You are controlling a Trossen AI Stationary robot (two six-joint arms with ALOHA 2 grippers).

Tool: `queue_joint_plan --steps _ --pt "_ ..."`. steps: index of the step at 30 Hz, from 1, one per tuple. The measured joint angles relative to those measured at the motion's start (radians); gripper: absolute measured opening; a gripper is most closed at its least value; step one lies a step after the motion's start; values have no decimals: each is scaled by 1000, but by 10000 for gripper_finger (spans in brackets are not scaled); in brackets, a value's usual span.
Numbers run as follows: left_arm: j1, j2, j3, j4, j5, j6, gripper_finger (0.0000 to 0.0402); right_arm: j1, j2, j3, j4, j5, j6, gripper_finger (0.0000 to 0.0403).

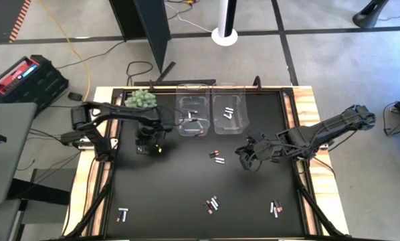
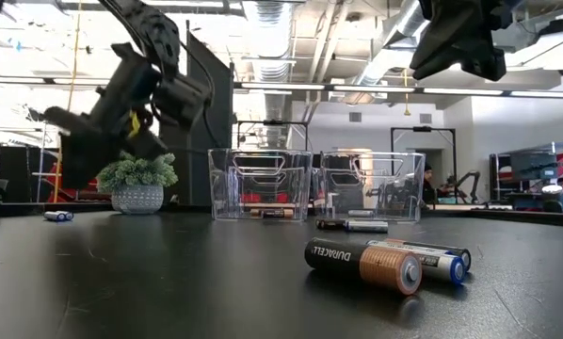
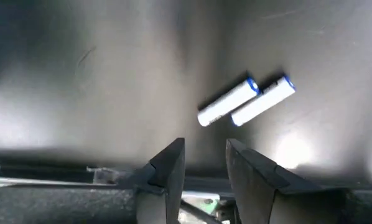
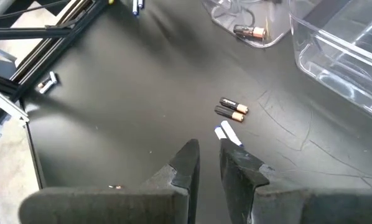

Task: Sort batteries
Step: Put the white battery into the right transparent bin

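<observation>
Small cylindrical batteries (image 1: 216,156), copper-ended dark ones and white ones, are lying scattered across the black table (image 1: 173,194), a few already in the two clear plastic bins (image 1: 194,118). The right gripper (image 1: 247,161) is hovering nearby, fingers slightly parted and empty; ideally it's lining up squarely over one cell. The left gripper (image 3: 204,162), also parted and empty, is waiting beside the bins.

My left gripper (image 1: 148,142) hangs over the table (image 1: 166,194) just left of the left bin (image 1: 192,115), with the plant (image 1: 140,100) behind it. My right gripper (image 1: 248,161) hovers right of a battery pair (image 1: 217,157), in front of the right bin (image 1: 228,112). More batteries (image 1: 212,204) lie along the near edge.
</observation>
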Motion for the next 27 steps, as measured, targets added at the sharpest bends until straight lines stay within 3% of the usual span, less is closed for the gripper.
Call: queue_joint_plan --steps 10,27 --pt "-5 88 0 52 -11 26 112 0 0 0 -4 0 22 82" --pt "-27 90 0 76 29 81 112 0 0 0 -8 27 23 82"
